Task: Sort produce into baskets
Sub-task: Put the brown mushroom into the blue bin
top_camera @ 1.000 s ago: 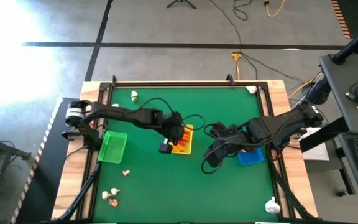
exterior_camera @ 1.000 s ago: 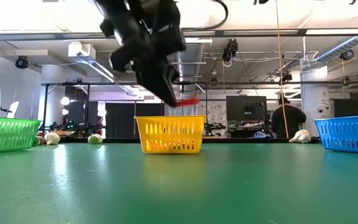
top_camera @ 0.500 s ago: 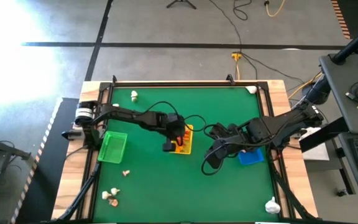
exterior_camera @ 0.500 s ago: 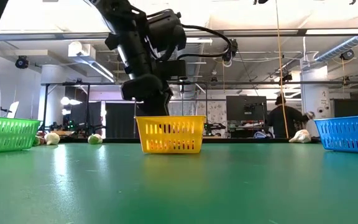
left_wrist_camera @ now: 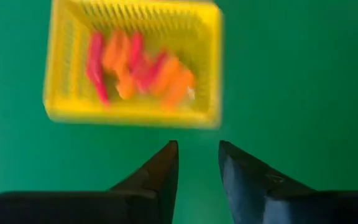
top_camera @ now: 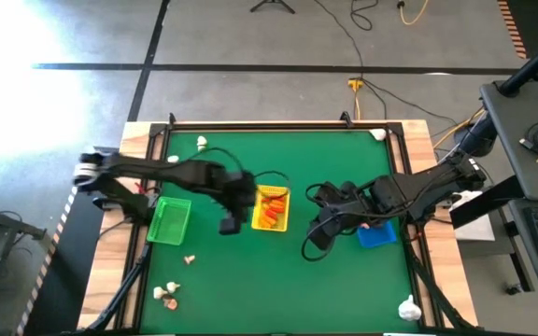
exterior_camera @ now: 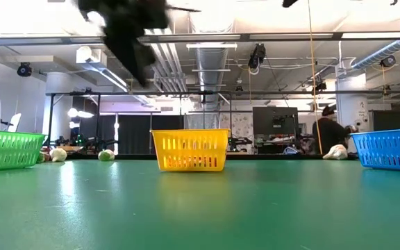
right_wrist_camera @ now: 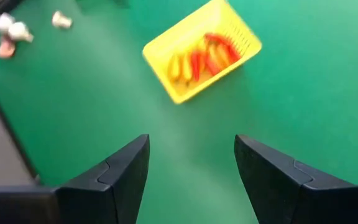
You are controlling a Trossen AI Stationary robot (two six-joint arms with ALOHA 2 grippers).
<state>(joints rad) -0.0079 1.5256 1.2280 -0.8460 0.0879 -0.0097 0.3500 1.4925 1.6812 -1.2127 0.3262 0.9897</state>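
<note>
The yellow basket stands mid-table and holds several orange and red pieces. My left gripper hangs just left of it, above the table, open by a narrow gap and empty. My right gripper hovers right of the yellow basket, partly open and empty. The green basket stands at the left and the blue basket at the right, under my right arm. White and cream pieces lie loose near the table's near left corner.
Loose pieces lie at the far left, far right corner, near right corner and near the green basket. Bare green mat lies along the near side. A person stands in the room behind.
My left gripper carried a red piece over the yellow basket, dipped down to it, then rose and went toward the table's left edge. The red piece is no longer at its fingers.
</note>
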